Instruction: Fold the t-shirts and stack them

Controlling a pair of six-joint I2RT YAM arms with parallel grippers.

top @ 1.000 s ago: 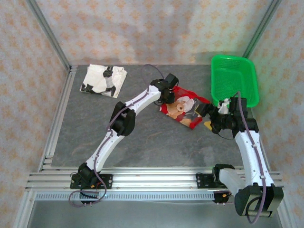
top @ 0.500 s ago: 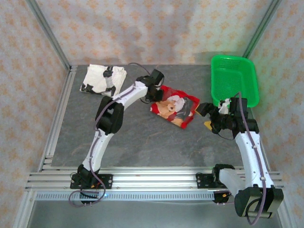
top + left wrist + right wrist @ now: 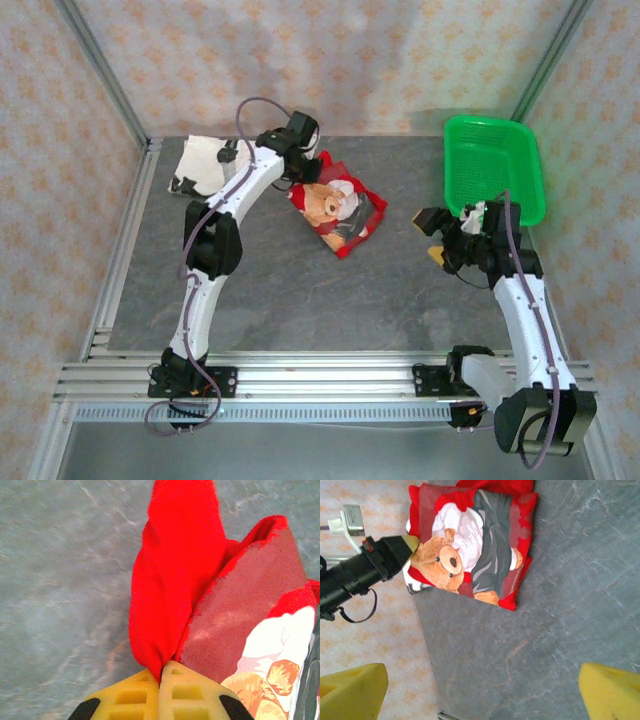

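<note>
Left gripper [image 3: 161, 674] clamped on red t-shirt [image 3: 175, 580] edge, cloth trailing ahead of it over worktop [image 3: 60, 580], white t-shirt [image 3: 198, 160] near its left, right gripper [image 3: 432, 238] spread wide, well right of red t-shirt.

Left pincer [image 3: 161, 672] dragged red t-shirt [image 3: 338, 208] leftward.

A robot lab cell: patterned panels [image 3: 350, 60] and aluminium posts [image 3: 100, 70] box in the grey desk [image 3: 300, 290], with mounting rails [image 3: 330, 380] along its near edge.
</note>
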